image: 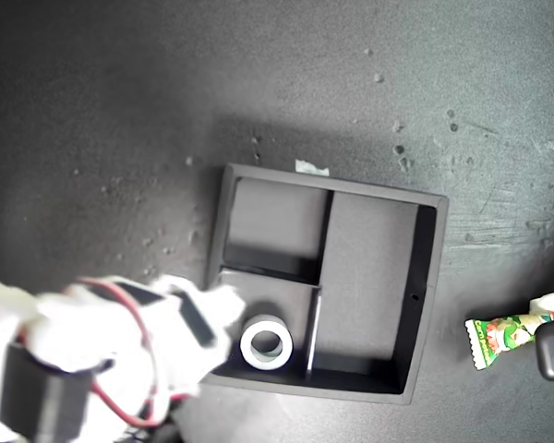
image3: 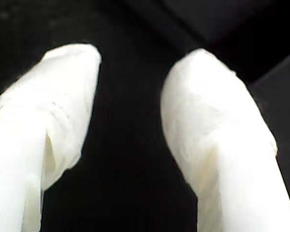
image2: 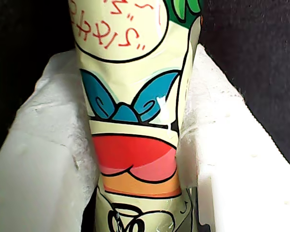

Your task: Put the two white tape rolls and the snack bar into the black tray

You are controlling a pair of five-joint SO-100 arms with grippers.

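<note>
Snack bar (image2: 133, 125) is pinched between my first gripper's pads, out beyond the black tray (image: 425, 295) at the exterior view's right; my second gripper (image3: 130, 121) gapes empty beside one tape roll (image: 266, 342) already seated.

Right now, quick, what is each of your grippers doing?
My first gripper: shut on the snack bar.
My second gripper: open, holding nothing.

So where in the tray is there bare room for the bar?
The long section by the black tray's exterior-view right wall is bare, as is the upper small section. The lower small section holds a tape roll, with my second gripper crowding it.
</note>
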